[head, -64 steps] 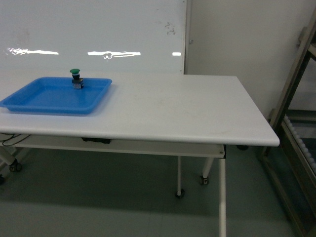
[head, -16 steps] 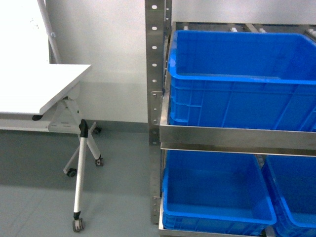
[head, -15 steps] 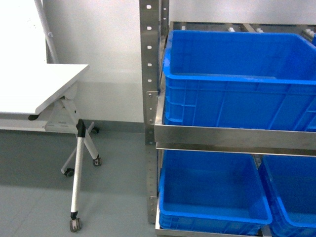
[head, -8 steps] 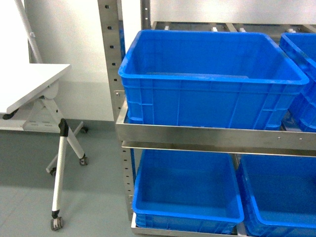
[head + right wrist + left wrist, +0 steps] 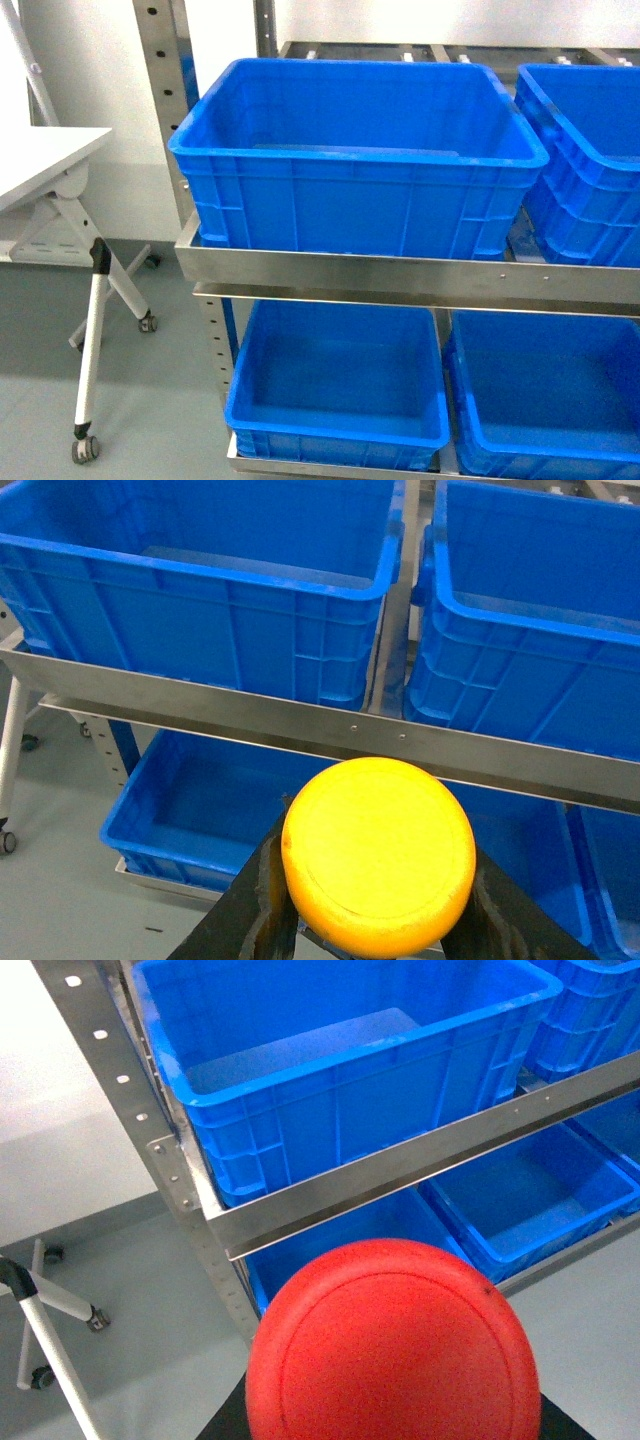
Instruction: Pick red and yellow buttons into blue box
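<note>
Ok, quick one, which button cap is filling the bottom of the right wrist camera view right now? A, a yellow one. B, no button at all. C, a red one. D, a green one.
A: the right wrist view shows the yellow button cap sitting between the dark fingers of the right gripper, in front of the rack's blue crates; the red button appears in the left wrist view instead.

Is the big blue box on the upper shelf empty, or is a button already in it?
Empty, as far as visible. The blue box shows only a bare floor, and the red button and yellow button sit at the wrist cameras.
</note>
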You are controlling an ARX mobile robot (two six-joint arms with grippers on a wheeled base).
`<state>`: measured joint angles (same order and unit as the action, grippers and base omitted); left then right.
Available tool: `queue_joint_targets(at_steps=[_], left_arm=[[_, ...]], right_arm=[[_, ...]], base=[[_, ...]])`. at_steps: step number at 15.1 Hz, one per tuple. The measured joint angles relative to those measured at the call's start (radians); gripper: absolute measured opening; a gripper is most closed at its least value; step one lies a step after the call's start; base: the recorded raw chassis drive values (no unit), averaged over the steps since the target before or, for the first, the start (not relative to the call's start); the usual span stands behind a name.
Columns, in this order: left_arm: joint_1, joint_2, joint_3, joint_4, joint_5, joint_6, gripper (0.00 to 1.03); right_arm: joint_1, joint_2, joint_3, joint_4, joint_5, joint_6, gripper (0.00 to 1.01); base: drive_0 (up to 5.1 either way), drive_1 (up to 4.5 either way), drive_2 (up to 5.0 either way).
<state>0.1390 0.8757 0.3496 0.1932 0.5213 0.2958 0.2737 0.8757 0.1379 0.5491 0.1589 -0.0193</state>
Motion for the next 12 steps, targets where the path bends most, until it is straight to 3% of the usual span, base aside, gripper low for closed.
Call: queue_joint_targets(at_steps=[12], left_arm=[[-0.001,0.000,0.000,0.000,0.000,0.000,0.23]], right_arm=[[0.000,0.000,0.000,0.000,0.000,0.000,0.30]], base=[[4.9,-2.36,-2.4]])
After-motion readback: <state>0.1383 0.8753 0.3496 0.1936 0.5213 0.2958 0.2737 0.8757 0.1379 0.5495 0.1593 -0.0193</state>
